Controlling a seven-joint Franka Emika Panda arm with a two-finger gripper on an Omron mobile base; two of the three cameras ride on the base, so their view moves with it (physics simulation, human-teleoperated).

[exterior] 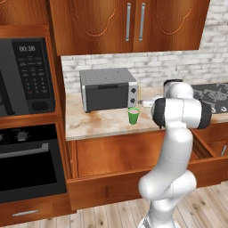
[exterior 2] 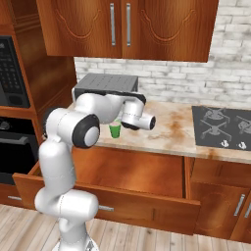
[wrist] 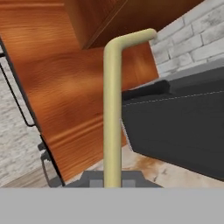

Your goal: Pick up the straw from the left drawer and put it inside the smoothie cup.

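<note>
Standing on the marble counter [exterior: 95,122], one smoothie cup [exterior: 133,115] sits just in front of the toaster oven's [exterior: 108,88] right corner; pinkish contents show at its rim in the left base view, though the picture is too coarse to be sure how full it is. Below, the left drawer [exterior: 124,153] is pulled out, and its wooden floor looks bare in both base views. One straw [wrist: 112,109] rises between the gripper's [wrist: 112,181] fingertips in the hand view, pinched near its lower end, its bent tip pointing to the upper right against the wood cabinets and the dark oven side. From the right base view the arm's wrist hangs above the counter just right of the cup [exterior 2: 115,130]. Two upper cabinet doors [exterior: 133,22] with silver handles hang above; one gas hob [exterior 2: 223,126] lies to the right.
</note>
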